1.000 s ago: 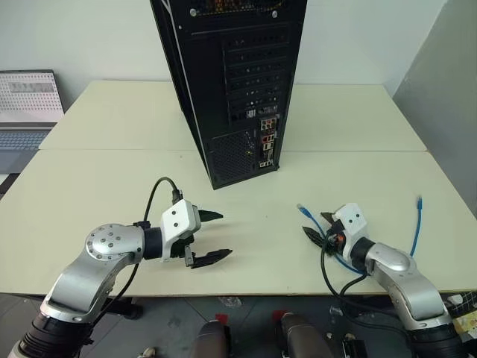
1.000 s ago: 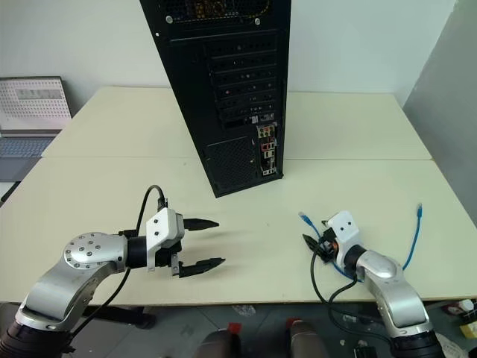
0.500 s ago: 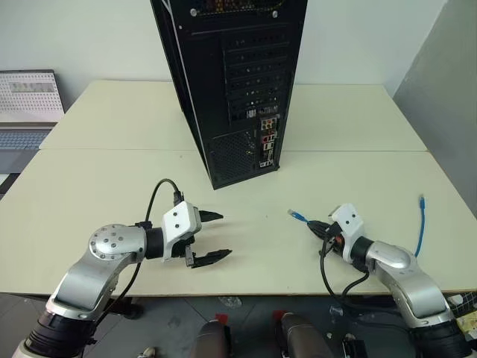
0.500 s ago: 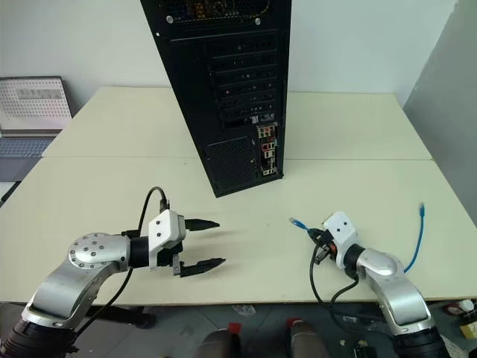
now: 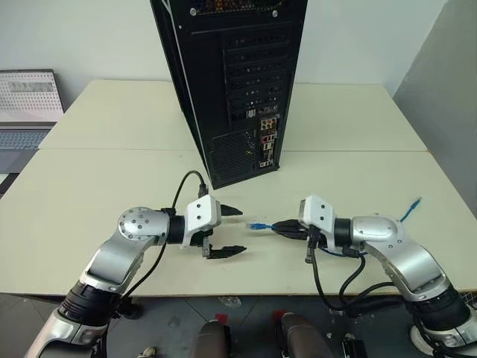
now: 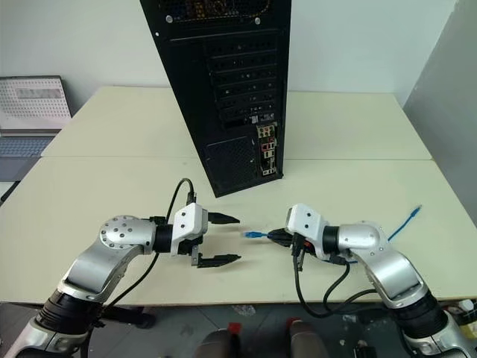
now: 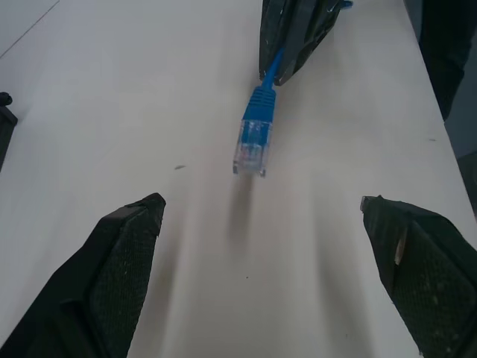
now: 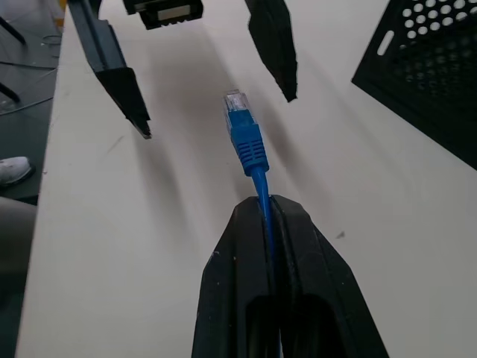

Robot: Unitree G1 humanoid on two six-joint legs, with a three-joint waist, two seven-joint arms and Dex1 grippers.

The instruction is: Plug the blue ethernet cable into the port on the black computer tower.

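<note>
- The right gripper is clamped on the blue ethernet cable a little behind its plug; the plug sticks out past the fingertips, clear of the table, and the rest of the cord trails off to the robot's right, its far end lying near the table edge
- The left gripper stands with its jaws spread wide and empty, facing the right one; the plug points straight into that gap, just short of it
- The cable's free stub runs along the line between the two grippers, roughly crosswise to the black computer tower
- The port sits low on the tower's rear panel, beyond both grippers and between them; I judge a hand-over or a turn of the plug toward the panel comes before insertion; neither arm looks clearly nearer
</note>
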